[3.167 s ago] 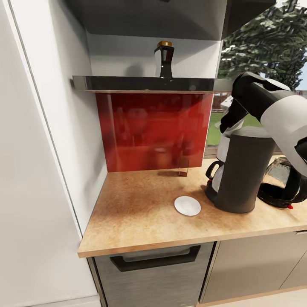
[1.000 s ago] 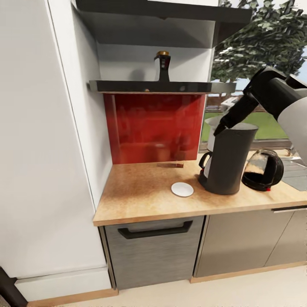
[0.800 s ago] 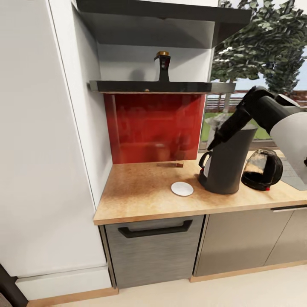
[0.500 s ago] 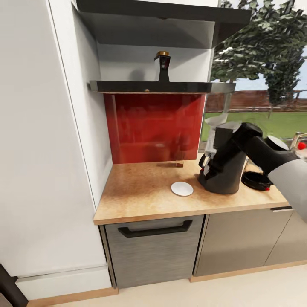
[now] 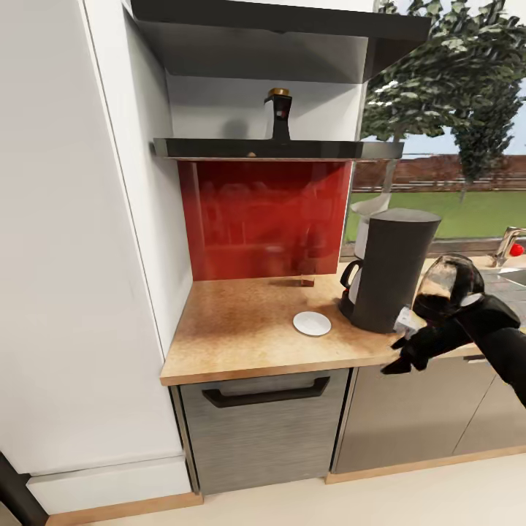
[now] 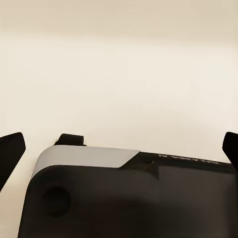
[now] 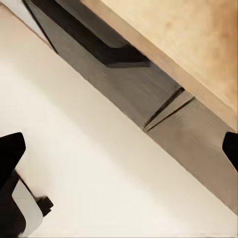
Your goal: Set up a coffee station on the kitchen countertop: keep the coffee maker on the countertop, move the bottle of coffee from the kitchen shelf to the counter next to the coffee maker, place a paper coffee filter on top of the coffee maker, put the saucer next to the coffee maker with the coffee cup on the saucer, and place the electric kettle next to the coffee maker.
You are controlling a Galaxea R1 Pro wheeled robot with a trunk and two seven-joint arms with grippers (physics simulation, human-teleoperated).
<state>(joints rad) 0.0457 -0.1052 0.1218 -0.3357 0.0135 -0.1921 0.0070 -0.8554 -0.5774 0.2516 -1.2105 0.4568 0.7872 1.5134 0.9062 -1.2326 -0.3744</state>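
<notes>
Bottle (image 5: 279, 114) stands on the shelf (image 5: 277, 148), so the right gripper (image 5: 404, 349), jaws apart and low by the counter (image 5: 241, 343) edge, should rise and clamp its neck squarely.

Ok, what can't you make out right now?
Head view: base of the electric kettle, behind the right arm.
Head view: white piece behind the coffee maker; resting on top or not, unclear.
Head view: tiny item by the red backsplash, too small to identify.
</notes>
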